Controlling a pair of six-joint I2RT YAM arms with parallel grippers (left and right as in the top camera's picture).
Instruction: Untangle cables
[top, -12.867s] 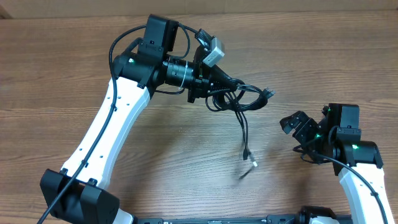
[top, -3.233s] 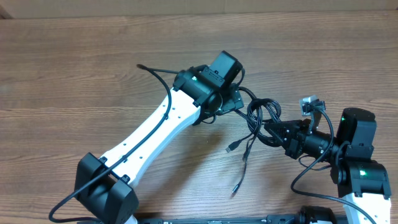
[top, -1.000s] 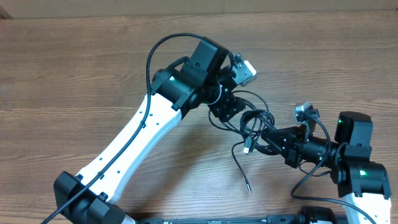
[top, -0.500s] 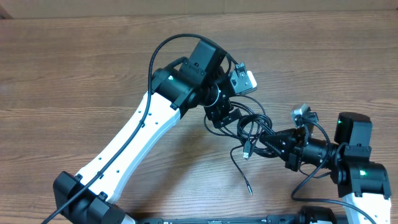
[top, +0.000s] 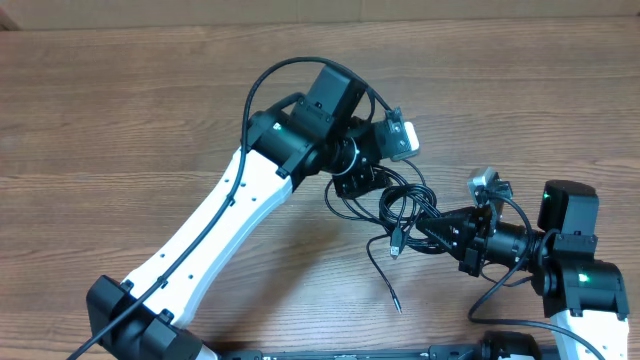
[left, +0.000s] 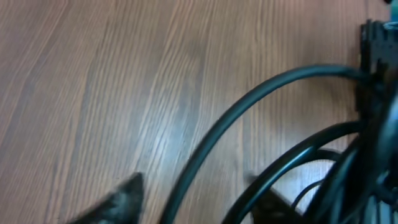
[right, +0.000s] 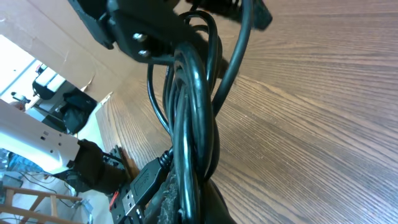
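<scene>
The cables are a bundle of thin black loops hanging between both grippers, above the table. My right gripper is shut on the bundle's right side; in the right wrist view the strands rise from its closed fingers. A USB plug dangles under the bundle, and beside the fingers in the right wrist view. A second loose end hangs lower. My left gripper is at the bundle's upper left. Its fingertips stand apart with a cable strand running between them.
The wooden table stretches under both arms. The left arm crosses from the bottom left toward the centre. The right arm's base sits at the bottom right. A cardboard wall lines the far edge.
The left gripper's jaws have gone from shut to half open around a strand of the bundle. The dangling ends have swung slightly left. The right gripper keeps its hold.
</scene>
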